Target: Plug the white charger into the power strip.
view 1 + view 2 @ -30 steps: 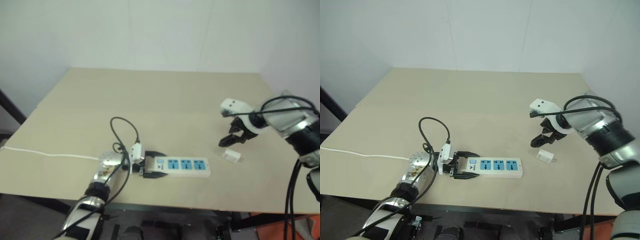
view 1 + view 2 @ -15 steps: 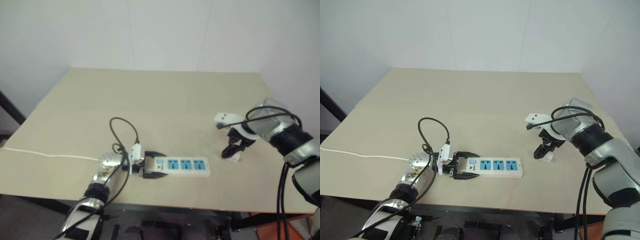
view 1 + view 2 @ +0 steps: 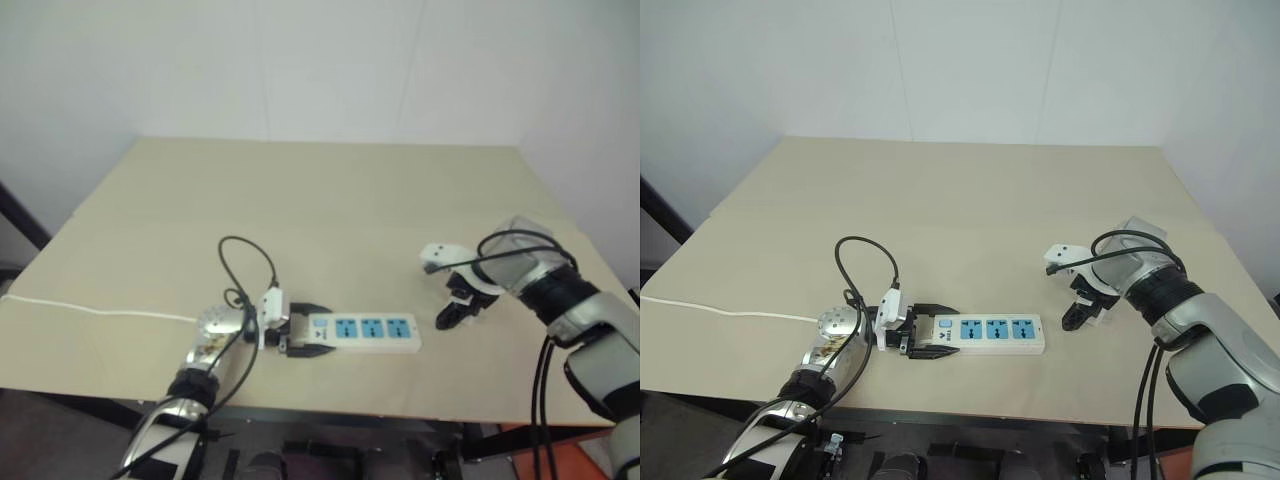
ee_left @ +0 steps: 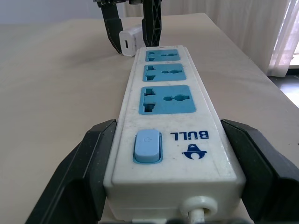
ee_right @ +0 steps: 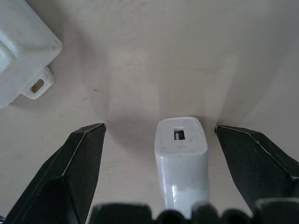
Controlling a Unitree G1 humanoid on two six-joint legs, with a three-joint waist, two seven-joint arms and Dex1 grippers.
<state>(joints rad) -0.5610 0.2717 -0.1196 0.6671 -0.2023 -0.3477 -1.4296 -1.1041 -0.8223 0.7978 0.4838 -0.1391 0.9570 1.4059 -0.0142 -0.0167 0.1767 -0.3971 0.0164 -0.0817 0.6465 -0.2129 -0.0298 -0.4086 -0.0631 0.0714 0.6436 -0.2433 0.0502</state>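
"BULL" on the power strip (image 4: 173, 135)

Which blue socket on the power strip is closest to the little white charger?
The end socket, farthest from the left gripper holding the power strip, nearest the white charger.

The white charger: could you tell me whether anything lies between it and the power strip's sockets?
Nothing visible does. The white charger lies on bare table between the right gripper's open fingers, just beyond the power strip, whose sockets are uncovered.

right gripper (image 5: 156, 140) lowered to the table — fingers now straddling the white charger (image 5: 181, 154), not yet closed
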